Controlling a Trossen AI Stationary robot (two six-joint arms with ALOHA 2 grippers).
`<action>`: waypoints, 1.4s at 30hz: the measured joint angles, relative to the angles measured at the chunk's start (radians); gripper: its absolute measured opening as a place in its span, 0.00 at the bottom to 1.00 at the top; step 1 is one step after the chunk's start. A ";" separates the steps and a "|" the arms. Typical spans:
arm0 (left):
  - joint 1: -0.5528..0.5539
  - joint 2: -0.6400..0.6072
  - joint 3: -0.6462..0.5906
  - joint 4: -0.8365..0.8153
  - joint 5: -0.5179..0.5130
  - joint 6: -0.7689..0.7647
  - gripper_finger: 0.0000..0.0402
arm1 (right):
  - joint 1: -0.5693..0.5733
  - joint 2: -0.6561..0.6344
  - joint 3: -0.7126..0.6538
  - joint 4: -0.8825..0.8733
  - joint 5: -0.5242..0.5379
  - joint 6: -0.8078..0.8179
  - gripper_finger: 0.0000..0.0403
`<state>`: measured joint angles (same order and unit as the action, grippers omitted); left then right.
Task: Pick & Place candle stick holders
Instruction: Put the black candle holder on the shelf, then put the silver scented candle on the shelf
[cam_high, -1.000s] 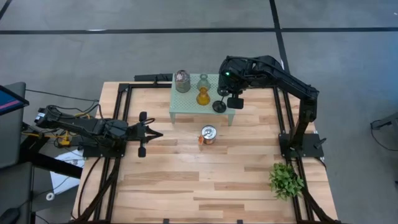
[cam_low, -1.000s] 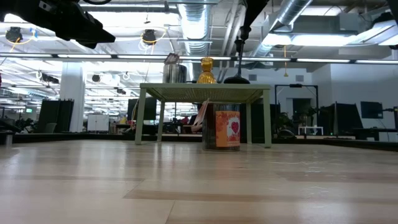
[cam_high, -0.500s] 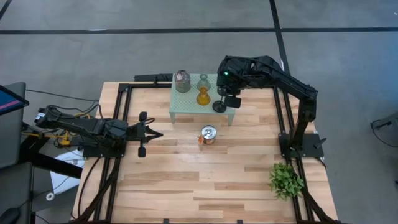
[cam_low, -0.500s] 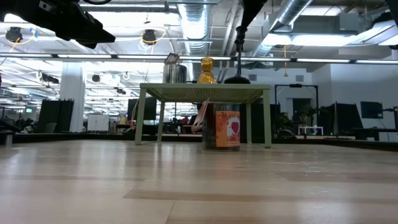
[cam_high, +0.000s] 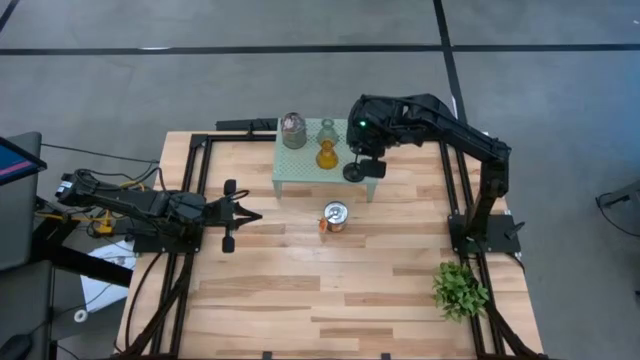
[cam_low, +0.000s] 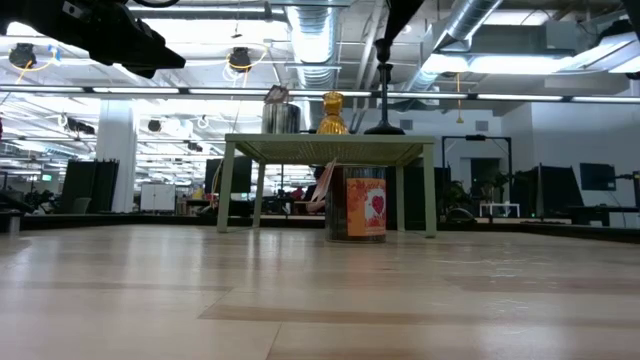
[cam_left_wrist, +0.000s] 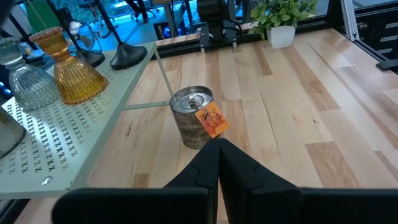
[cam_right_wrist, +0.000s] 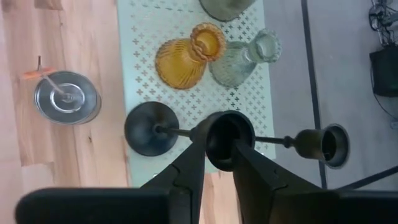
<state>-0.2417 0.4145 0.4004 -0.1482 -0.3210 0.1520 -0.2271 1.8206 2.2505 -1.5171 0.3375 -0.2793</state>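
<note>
The pale green mesh stand (cam_high: 300, 175) at the table's far side carries the silvery jar (cam_high: 293, 130), the clear glass (cam_high: 327, 130), the amber glass (cam_high: 326, 155) and the black slim-stemmed stick holder (cam_high: 354, 172). My right gripper (cam_right_wrist: 219, 135) is above the stand, part open at the stick holder's top. A second black holder (cam_right_wrist: 323, 144) shows just beyond it. The orange-and-silver tin (cam_high: 335, 216) stands on the table in front of the stand. My left gripper (cam_high: 245, 215) is shut and empty at the table's left. My right gripper is at the stick holder's round cup (cam_right_wrist: 229, 124), at the top of the stem, with its two fingers part open. The fingers come from above, pointing down. The holder stands upright below them, its round base (cam_low: 384, 127) on the stand's top.
A leafy green plant (cam_high: 460, 290) stands at the near right corner. The black frame rails (cam_high: 190, 200) run along the table's left and right sides. Bare wood lies between the tin and the near edge.
My right gripper has gone a little toward the table's left, over the stand, at the stick holder's top. The holder's base has stayed on the stand.
</note>
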 joint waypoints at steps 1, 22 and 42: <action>0.000 0.000 0.000 0.000 0.000 0.000 0.02 | 0.004 0.000 0.000 0.000 0.000 0.000 0.18; 0.000 0.000 0.000 0.000 0.000 0.000 0.02 | 0.019 -0.001 0.001 0.000 0.003 0.018 0.18; 0.000 0.000 0.000 -0.001 0.000 0.000 0.02 | 0.092 -0.031 0.100 -0.057 0.064 0.015 0.35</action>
<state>-0.2418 0.4145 0.4004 -0.1487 -0.3214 0.1519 -0.1353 1.7894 2.3505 -1.5738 0.4015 -0.2645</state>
